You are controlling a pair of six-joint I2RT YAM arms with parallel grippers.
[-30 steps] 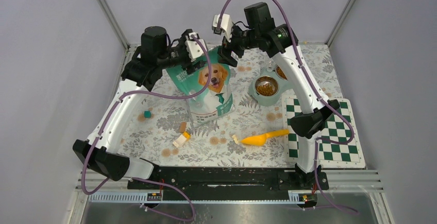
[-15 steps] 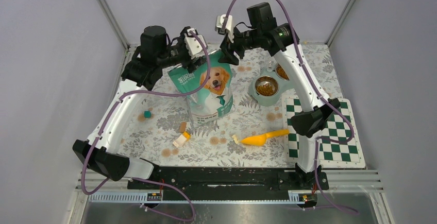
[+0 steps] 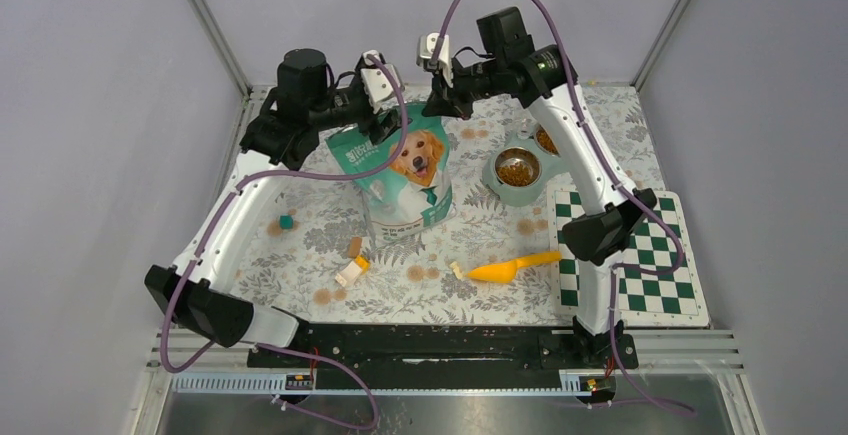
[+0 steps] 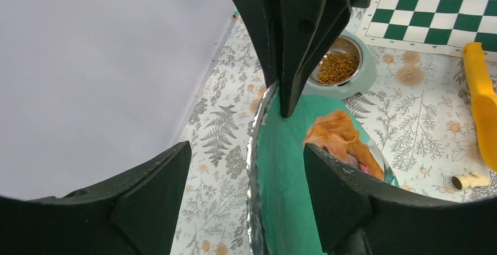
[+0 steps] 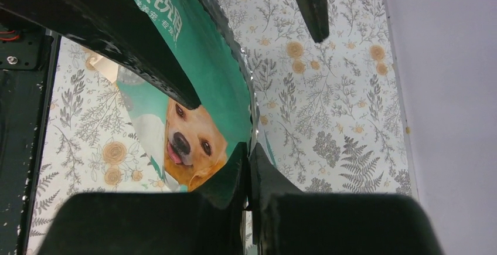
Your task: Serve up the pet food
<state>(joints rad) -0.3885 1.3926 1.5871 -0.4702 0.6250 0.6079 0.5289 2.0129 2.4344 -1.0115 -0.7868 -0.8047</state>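
We see the teal bag (image 3: 405, 180) with the golden dog on its face standing upright in the middle of the table (image 3: 320, 230), both arms reaching to its top. The right gripper (image 5: 247, 152) is closed, its two fingers pinched together on the silvery top rim of the bag at the corner nearer the bowls. The left gripper (image 4: 246, 149) is open, with one finger on each side of the bag's top edge near the middle. We cannot tell whether either finger touches it.

The pet food (image 3: 517, 168) we can see is a heap of brown pellets in a steel bowl set in a pale green feeder (image 3: 500, 192), just to the right of the bag. A second bowl behind it is mostly hidden by the right arm. What is inside the bag does not show.

A yellow scoop (image 3: 510, 269) lies on the table in front of the feeder. A green-and-white checkered mat (image 3: 650, 265) lies to its right. A few small toy blocks (image 3: 350, 272) lie in front of the bag, and a teal one (image 3: 286, 222) lies apart to the left.
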